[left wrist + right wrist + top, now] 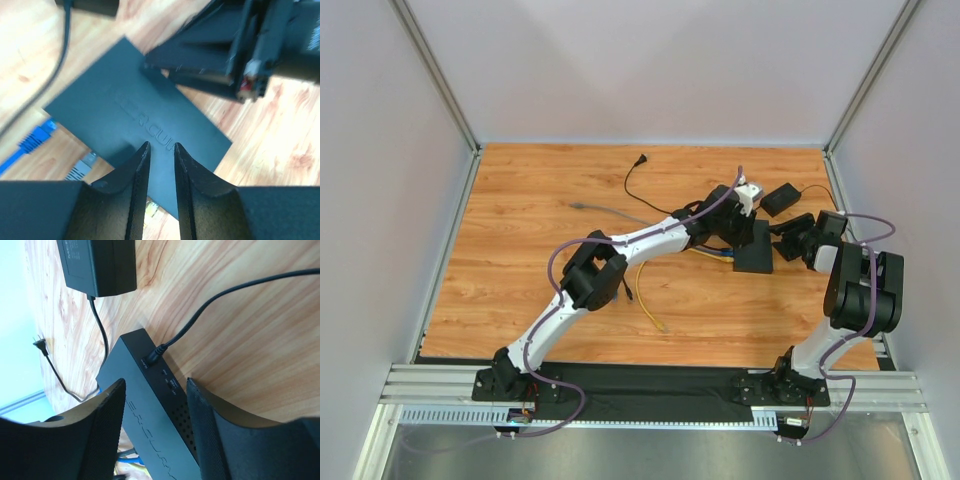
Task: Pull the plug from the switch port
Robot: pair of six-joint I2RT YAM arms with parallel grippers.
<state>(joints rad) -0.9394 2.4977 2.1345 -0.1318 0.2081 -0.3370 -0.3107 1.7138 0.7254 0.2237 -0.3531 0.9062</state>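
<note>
Switch (755, 258): flat black box on the right half of the wooden table (540, 190), between the two grippers, lying flat with the lettered face up.

Left gripper (159, 150): narrow gap, nothing between the fingers, tips over the switch's top face near one long edge. Cannot tell whether it touches.

Right gripper (155, 390): spread wide, holding nothing, fingers at the switch's long socket edge, near one corner.

Plugs: the grey plug (86, 162) is touching the switch's near edge in the left wrist view; the blue plug (39, 136) is just beside that edge. Whether either is seated cannot be told. A black barrel plug (159, 351) sits in a socket on the opposite side, and its thin cord runs off across the wood.

Handling, as a judgement:
- The switch looks light and rigid with a smooth casing, so it is likely to slide on the wood if a plug is pulled without bracing. Pin it from above or clamp its short sides.
- Grip a plug by its hard body close to the port, not by the soft cable.
- A latched network plug may resist a straight pull.

Surface and room: wood-grain tabletop, smooth and level, with pale walls on three sides. The power adapter (97, 265) lies near, beyond the switch. A yellow cable (648, 300) is loose mid-table and could snag an arm.
</note>
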